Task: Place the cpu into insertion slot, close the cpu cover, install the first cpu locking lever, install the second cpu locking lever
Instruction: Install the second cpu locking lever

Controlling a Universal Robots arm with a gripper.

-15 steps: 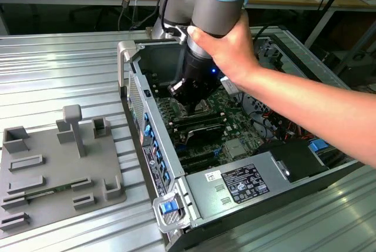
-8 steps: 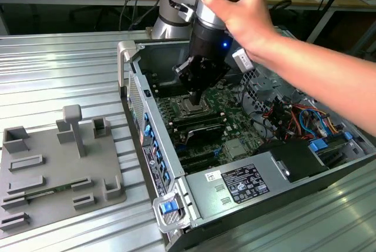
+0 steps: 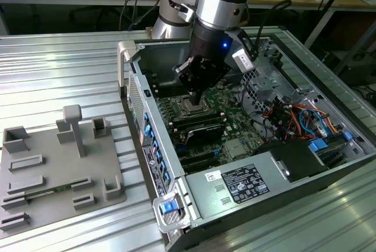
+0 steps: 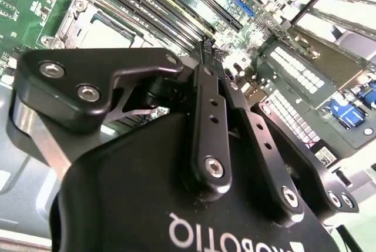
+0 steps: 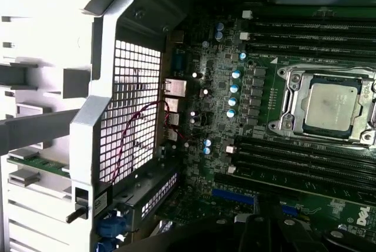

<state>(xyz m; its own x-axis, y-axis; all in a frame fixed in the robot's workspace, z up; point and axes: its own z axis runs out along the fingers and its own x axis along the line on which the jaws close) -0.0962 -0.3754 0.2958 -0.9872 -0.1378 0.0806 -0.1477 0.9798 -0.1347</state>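
Observation:
The cpu (image 5: 330, 105) lies in the insertion slot (image 5: 282, 124) on the green board, silver-grey top up. The cpu cover (image 5: 292, 93) lies flat around it, and the chip shows through its window. In the exterior view my gripper (image 3: 195, 98) hangs inside the open computer case, fingers shut and pointing down just above the slot (image 3: 192, 109). In the second wrist view the gripper (image 4: 207, 45) tapers to a shut tip with nothing in it. There the slot (image 4: 73, 14) with the cpu (image 4: 108, 32) lies beyond the tip, to one side.
Long black memory slots (image 3: 200, 126) flank the socket. A grey power supply box (image 3: 247, 184) fills the case's near end, and coloured cables (image 3: 294, 117) bunch at the exterior view's right. A grey fixture tray (image 3: 53, 170) lies outside the case wall (image 3: 138, 87), at the exterior view's left.

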